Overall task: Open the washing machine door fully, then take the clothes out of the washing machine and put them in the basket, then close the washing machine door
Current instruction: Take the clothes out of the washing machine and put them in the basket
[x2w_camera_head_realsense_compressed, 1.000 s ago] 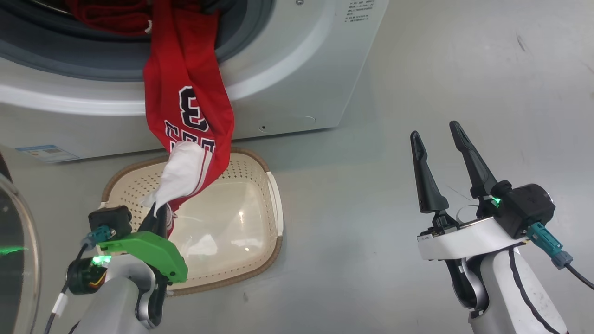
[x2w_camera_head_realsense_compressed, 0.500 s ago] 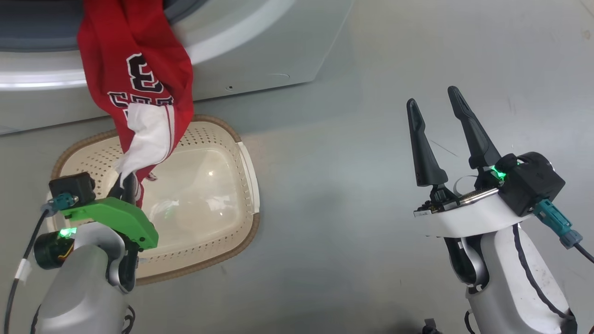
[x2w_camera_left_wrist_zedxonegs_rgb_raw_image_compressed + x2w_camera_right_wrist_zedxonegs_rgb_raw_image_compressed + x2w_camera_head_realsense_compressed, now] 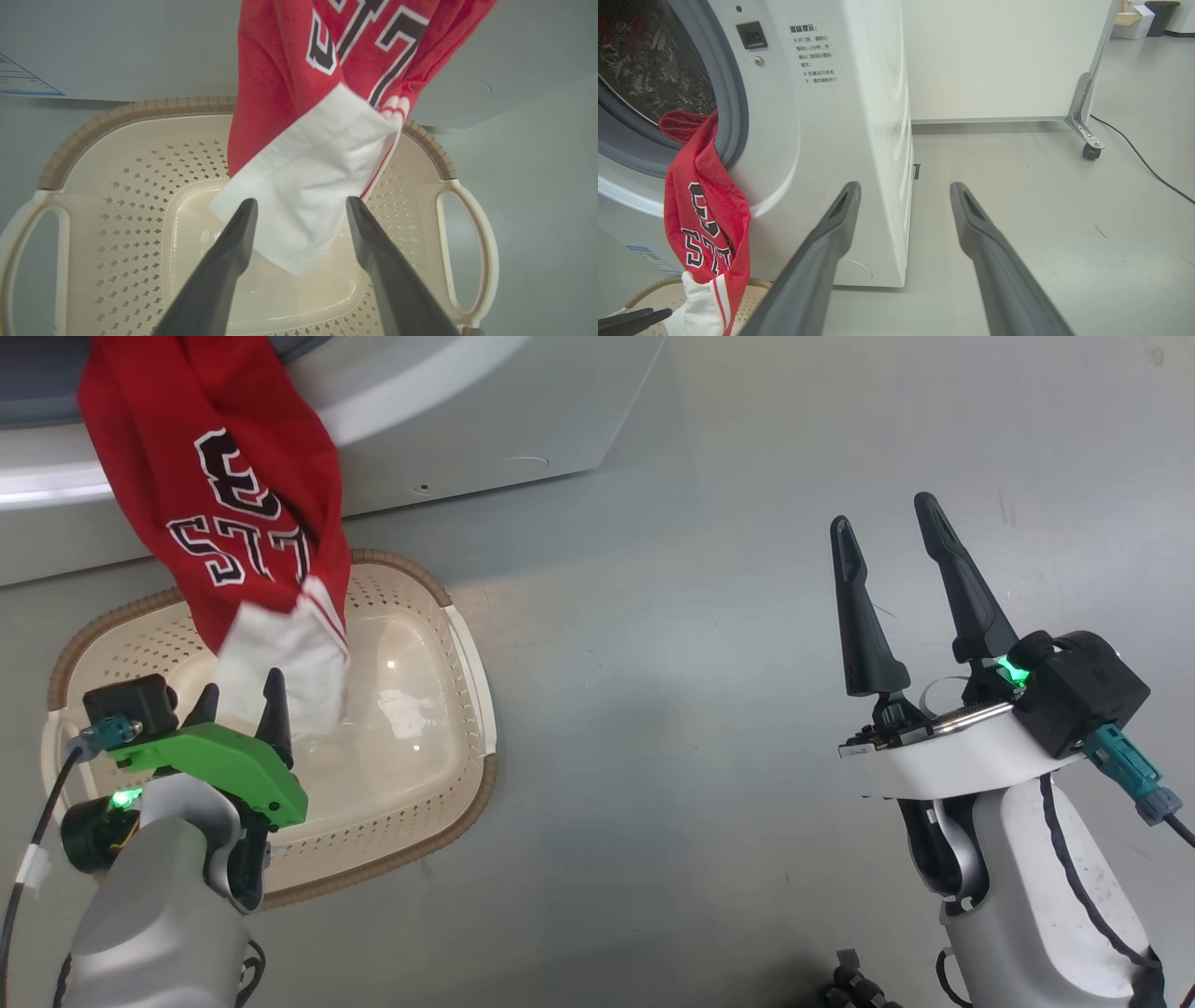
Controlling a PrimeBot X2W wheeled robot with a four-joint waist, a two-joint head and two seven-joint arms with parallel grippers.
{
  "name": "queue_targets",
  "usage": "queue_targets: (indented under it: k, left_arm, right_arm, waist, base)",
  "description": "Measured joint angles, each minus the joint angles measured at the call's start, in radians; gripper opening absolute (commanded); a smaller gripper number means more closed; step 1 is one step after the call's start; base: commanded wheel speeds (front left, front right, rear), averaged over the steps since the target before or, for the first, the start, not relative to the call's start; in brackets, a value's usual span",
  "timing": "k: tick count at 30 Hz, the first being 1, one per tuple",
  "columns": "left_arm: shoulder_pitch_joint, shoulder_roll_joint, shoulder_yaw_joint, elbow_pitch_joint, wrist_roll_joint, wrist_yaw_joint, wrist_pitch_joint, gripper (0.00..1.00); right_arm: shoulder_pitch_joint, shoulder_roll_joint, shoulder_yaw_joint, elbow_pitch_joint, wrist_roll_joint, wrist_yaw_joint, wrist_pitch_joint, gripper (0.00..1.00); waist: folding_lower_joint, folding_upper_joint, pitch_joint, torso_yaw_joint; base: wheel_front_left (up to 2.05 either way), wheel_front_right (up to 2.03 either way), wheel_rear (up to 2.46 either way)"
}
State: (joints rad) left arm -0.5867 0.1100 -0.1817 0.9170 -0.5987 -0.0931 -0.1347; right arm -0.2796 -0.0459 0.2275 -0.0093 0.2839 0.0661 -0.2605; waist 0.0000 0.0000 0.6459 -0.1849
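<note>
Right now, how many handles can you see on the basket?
2. In the left wrist view, one handle sits at the basket's left end and the other handle at its right end. Nothing suggests a hidden third.

Take the basket (image 3: 401,567) as the clock's centre, seen from the head: the washing machine (image 3: 523,411) stands at twelve, just behind it, both on the floor (image 3: 672,728). The clothes (image 3: 215,495) spill from the machine's mouth at eleven and hang down its front, the lower end dangling over the basket's inside. At seven, the left gripper (image 3: 242,683) is over the basket's near rim, that hanging end between its fingers; touching or not, can't tell. Out at three, well apart, the right gripper (image 3: 881,511) is over the floor, off the machine's corner.
</note>
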Motion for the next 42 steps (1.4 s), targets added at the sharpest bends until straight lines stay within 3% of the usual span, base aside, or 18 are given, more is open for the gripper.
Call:
queue_targets:
  k: [11, 23, 27, 35, 42]
  left_arm:
    - [-0.010, -0.010, -0.004, 0.054, 0.001, -0.007, -0.074, 1.00]
    - [-0.010, -0.035, -0.041, 0.023, 0.046, -0.018, -0.117, 1.00]
    - [-0.010, -0.041, -0.040, -0.027, 0.067, -0.018, -0.117, 1.00]
    - [0.000, -0.042, 0.023, -0.252, 0.117, -0.018, -0.117, 1.00]
    - [0.099, -0.047, 0.048, -0.372, 0.168, -0.018, -0.117, 1.00]
  right_arm:
    - [-0.001, 0.000, -0.005, 0.024, 0.000, -0.007, 0.000, 1.00]
    - [0.004, -0.001, -0.038, 0.066, -0.026, -0.006, 0.000, 1.00]
    - [0.027, -0.001, -0.055, 0.085, -0.037, -0.005, 0.000, 1.00]
    - [0.071, -0.001, -0.071, 0.113, -0.042, 0.003, 0.000, 1.00]
    - [0.120, -0.001, -0.073, 0.133, -0.041, 0.005, 0.000, 1.00]
  waist:
    - [0.0000, 0.0000, -0.031, 0.022]
    - [0.0000, 0.0000, -0.106, 0.081]
    - [0.0000, 0.0000, -0.140, 0.107]
    - [0.0000, 0.0000, -0.222, 0.159]
    - [0.0000, 0.0000, -0.304, 0.192]
  base:
    - [0.00, 0.00, 0.00]
    - [0.00, 0.00, 0.00]
    - [0.00, 0.00, 0.00]
    - [0.00, 0.00, 0.00]
    - [0.00, 0.00, 0.00]
